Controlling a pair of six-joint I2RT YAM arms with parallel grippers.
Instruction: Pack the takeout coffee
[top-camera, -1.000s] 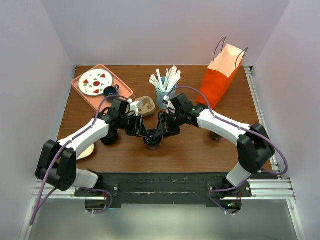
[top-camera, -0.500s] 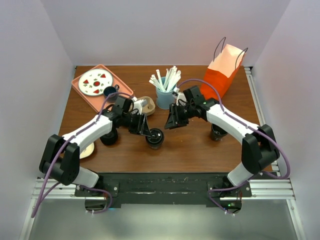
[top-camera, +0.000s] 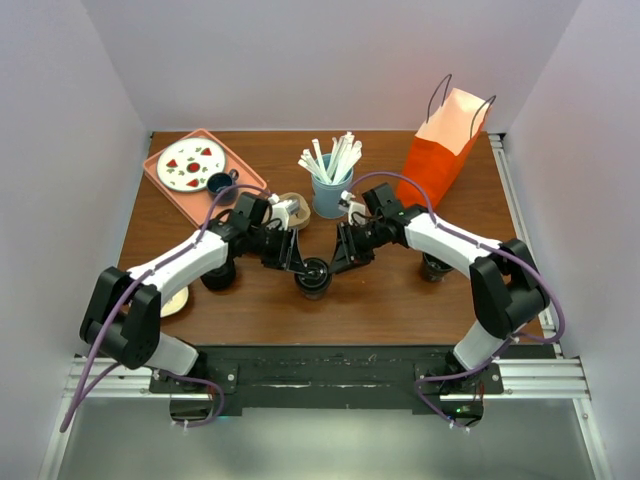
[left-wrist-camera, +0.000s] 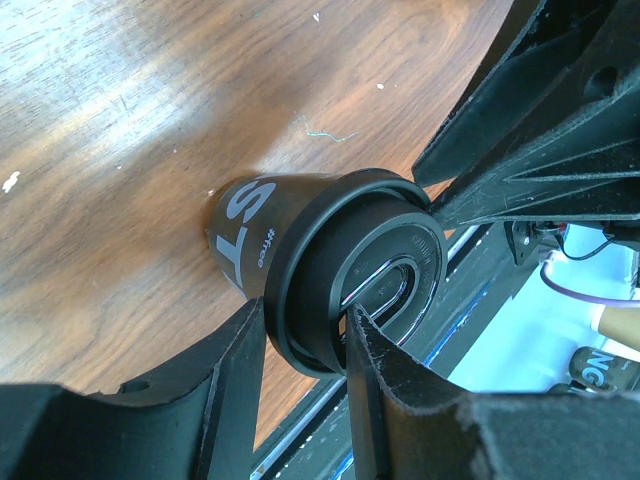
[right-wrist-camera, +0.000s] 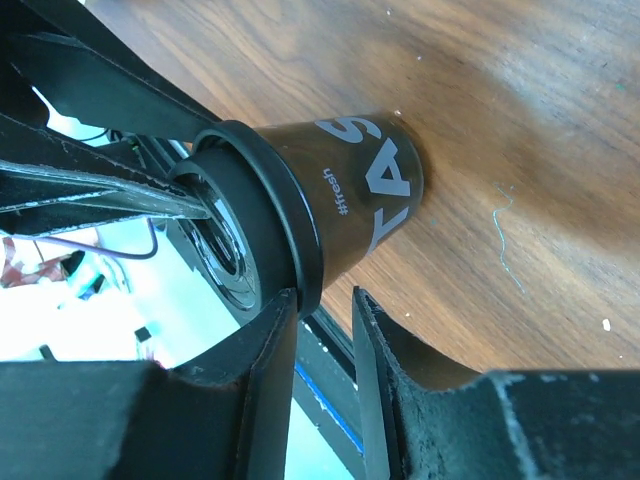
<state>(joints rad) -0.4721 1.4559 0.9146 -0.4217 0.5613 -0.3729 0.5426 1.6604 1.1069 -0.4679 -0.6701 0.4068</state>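
1. A brown wooden table (top-camera: 380, 300) fills the middle of the overhead frame, with the two arms reaching in from its bottom edge.
2. An orange paper bag (top-camera: 440, 165) stands open at the upper right. I see nothing in it from here, so I judge the packing itself is not yet done.
3. A pink tray (top-camera: 240, 175) lies at the upper left, and a blue holder of straws (top-camera: 328, 195) stands at the top centre. Neither is being handled.
4. The coffee cup (top-camera: 313, 277), black with white lettering, stands upright on the bare wood at the lower centre. It is well apart from the bag.
5. Two more dark cups sit partly under the arms, one at left (top-camera: 218, 275) and one at right (top-camera: 435, 268).
6. A black lid (left-wrist-camera: 360, 280) is on the centre cup, so capping looks about finished. Whether it is pressed fully home I cannot tell.
7. The left gripper (left-wrist-camera: 305, 320) is clamped on the lid's rim, one finger on each side of it.
8. The right gripper (right-wrist-camera: 325, 300) has its fingers close together astride the opposite rim. I cannot tell whether they actually bite.
9. What is left, as I judge it: carry this cup to the bag and lower it in, then likely the other cups.
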